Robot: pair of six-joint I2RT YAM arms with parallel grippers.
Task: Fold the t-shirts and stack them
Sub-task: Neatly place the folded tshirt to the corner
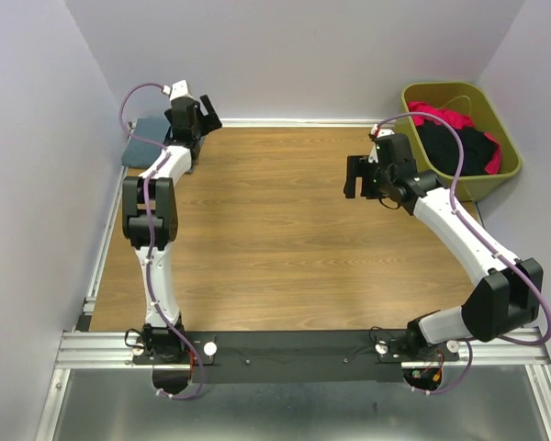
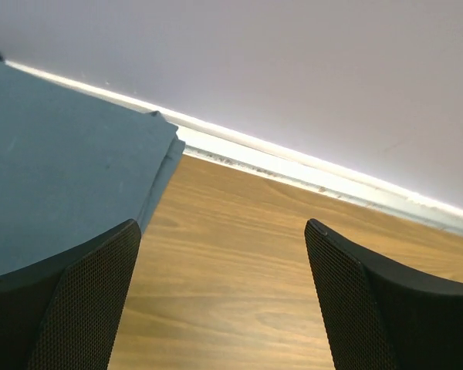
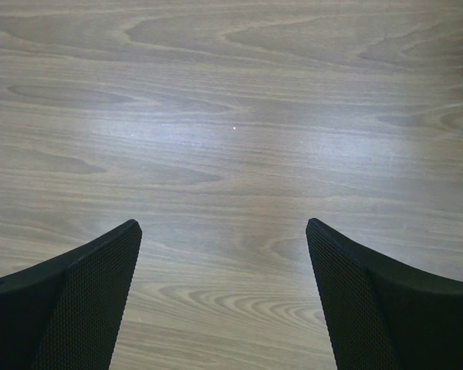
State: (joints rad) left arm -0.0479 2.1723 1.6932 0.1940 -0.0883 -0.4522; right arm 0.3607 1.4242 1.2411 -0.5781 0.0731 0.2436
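A folded slate-blue t-shirt (image 1: 144,147) lies flat at the table's far left corner; it fills the left of the left wrist view (image 2: 62,177). My left gripper (image 1: 200,118) hovers at its right edge, open and empty (image 2: 224,301). A black t-shirt (image 1: 461,147) and a red-pink t-shirt (image 1: 441,116) lie crumpled in the olive-green bin (image 1: 500,179) at the far right. My right gripper (image 1: 358,176) is open and empty over bare wood left of the bin (image 3: 224,301).
The wooden table (image 1: 275,248) is walled by pale panels on three sides. A white baseboard strip (image 2: 316,166) runs along the back wall. A black rail with the arm bases (image 1: 294,354) spans the near edge.
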